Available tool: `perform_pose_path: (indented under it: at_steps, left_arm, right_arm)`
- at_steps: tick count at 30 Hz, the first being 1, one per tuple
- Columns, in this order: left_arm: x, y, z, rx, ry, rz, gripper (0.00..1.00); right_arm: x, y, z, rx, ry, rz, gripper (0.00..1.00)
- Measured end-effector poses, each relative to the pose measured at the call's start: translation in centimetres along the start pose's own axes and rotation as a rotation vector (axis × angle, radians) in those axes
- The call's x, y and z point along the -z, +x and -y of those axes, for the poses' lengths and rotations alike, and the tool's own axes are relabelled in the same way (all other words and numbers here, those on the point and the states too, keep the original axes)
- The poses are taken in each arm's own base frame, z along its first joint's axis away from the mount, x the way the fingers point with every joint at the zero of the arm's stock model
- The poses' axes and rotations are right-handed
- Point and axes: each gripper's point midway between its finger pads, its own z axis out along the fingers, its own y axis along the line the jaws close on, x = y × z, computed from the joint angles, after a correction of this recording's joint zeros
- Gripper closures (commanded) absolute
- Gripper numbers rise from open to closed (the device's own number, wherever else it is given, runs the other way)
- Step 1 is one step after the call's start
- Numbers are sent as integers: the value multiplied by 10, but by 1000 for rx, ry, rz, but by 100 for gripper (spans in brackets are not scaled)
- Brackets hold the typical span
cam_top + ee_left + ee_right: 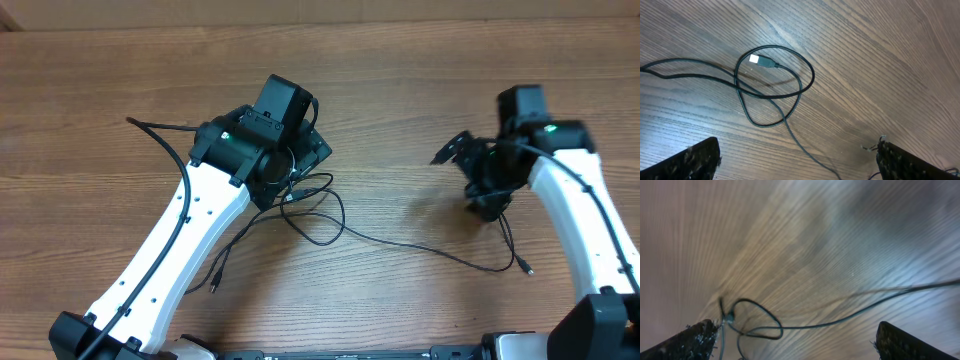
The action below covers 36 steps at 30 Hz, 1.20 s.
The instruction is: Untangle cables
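- Two thin black cables (pixel 312 203) lie on the wooden tabletop (pixel 400 80), crossed over each other in a loose tangle of loops near the middle, a little to the left.
- From that tangle, one strand trails down and to the left and ends in a small plug (pixel 213 286). Another runs far to the right and ends in a second plug (pixel 525 268) near the right arm.
- The left end effector (pixel 797 152) hangs right above the tangle with its jaws spread wide. It has hold of nothing, and both fingers (pixel 695 160) sit clear of the loops below.
- In the left wrist view, a silvery plug (pixel 756 59) lies inside one of the loops, with the strands crossing just beside it.
- The right end effector (pixel 797 337) is also spread wide, low over the tabletop, well apart from the main tangle.
- In the right wrist view, a small loop of cable (pixel 757 325) lies between its fingers, close to the left-hand one. I cannot tell whether the strand touches that finger, and nothing is pinched.
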Motion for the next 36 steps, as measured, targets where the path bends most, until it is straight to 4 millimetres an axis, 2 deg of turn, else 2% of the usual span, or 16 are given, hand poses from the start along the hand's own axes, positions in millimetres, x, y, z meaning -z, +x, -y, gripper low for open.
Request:
perform_pose_path:
  at_steps: [5,10,13,16,19,20,23,27,28,30,36]
  left_arm:
    - [0,0,0,0,0,0,0]
    - [0,0,0,0,0,0,1]
    - [0,0,0,0,0,0,1]
    - [0,0,0,0,0,0,1]
    - [0,0,0,0,0,2,1]
    - [0,0,0,0,-1,3,0]
    - [0,0,0,0,-1,3,0]
    - [0,-1,0,0,-1,3,0]
    - [0,-1,0,0,-1,3,1]
    - [0,-1,0,0,-1,3,0]
    - [0,-1,0,0,-1,3,1]
  right_arm:
    - [-50,34,30,-131,96,-64,5]
    - [-75,67,60,-233,193,-134,4]
    - [-85,78,57,-237,187,-139,4]
    - [-99,85,35,-197,102,-117,5]
    - [-110,90,18,-173,34,-89,19]
    - [-112,92,17,-175,27,-79,35]
    - [-118,95,16,-195,34,-51,66]
    - [-119,89,17,-241,36,-13,85]
    - [-119,87,17,-247,36,-4,92]
    - [-119,84,18,-236,36,14,96]
    - [-117,69,17,-156,24,50,96]
